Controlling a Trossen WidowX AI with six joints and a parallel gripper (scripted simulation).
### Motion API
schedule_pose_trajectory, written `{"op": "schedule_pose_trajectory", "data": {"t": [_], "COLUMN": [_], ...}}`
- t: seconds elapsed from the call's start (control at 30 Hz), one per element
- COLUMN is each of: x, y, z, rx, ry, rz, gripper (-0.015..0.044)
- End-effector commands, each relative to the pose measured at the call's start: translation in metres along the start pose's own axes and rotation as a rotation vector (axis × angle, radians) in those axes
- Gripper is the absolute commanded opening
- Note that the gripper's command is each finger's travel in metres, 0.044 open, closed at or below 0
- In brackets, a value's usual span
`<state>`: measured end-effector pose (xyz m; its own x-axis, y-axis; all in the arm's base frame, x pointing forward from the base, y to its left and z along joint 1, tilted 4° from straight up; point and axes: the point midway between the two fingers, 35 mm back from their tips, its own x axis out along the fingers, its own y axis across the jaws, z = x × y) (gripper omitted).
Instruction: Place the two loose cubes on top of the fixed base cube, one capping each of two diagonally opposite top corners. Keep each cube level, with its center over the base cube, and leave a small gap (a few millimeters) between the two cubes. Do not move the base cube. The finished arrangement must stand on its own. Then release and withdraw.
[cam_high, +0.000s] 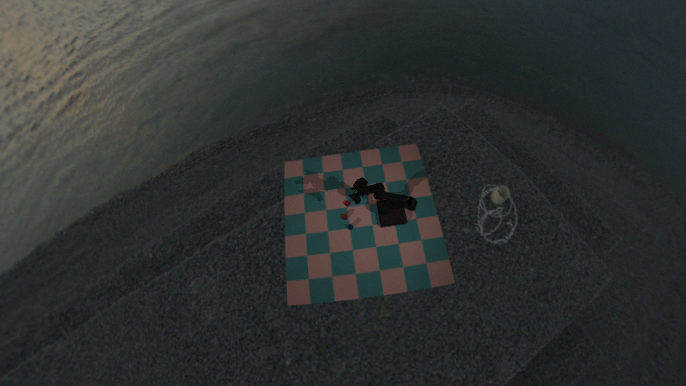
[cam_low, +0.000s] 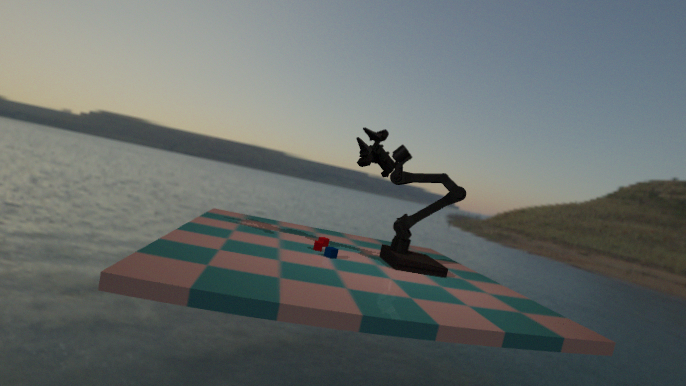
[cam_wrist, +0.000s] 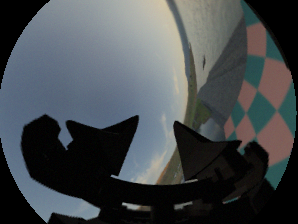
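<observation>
Two red cubes (cam_high: 347, 203) (cam_high: 344, 216) and one blue cube (cam_high: 350, 226) lie on the checkered board (cam_high: 320, 280) (cam_low: 235, 292), to the left of the arm's base. In the exterior view the red cubes (cam_low: 324, 241) (cam_low: 318, 245) sit close together with the blue cube (cam_low: 330, 252) just in front. My gripper (cam_high: 355, 193) (cam_low: 364, 142) (cam_wrist: 156, 120) is raised high above the board, pointing up and away toward the sky. Its fingers stand partly apart with nothing between them. No cube shows in the wrist view.
The arm's dark base block (cam_high: 392, 216) (cam_low: 415, 262) stands on the board to the right of the cubes. A pale cup-like object (cam_high: 499, 194) with a white scribble lies off the board at the right. Water and gravel surround the board.
</observation>
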<state>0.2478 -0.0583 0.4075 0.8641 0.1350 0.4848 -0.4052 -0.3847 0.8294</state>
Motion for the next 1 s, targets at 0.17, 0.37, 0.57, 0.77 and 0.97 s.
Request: {"op": "schedule_pose_trajectory", "data": {"t": [0.17,0.37,0.57,0.77,0.97], "x": [0.021,0.025,0.022,0.011,-0.006], "y": [-0.027,-0.054,-0.083,-0.114,-0.145], "z": [0.062,0.101,0.135,0.163,0.185], "rx": [-0.302,-0.506,-0.707,-0.895,-1.063], "ry": [-0.201,-0.282,-0.304,-0.253,-0.12], "rz": [-0.186,-0.377,-0.606,-0.86,-1.122], "gripper": [0.0265,0.0265,0.0265,0.0265,0.0265]}}
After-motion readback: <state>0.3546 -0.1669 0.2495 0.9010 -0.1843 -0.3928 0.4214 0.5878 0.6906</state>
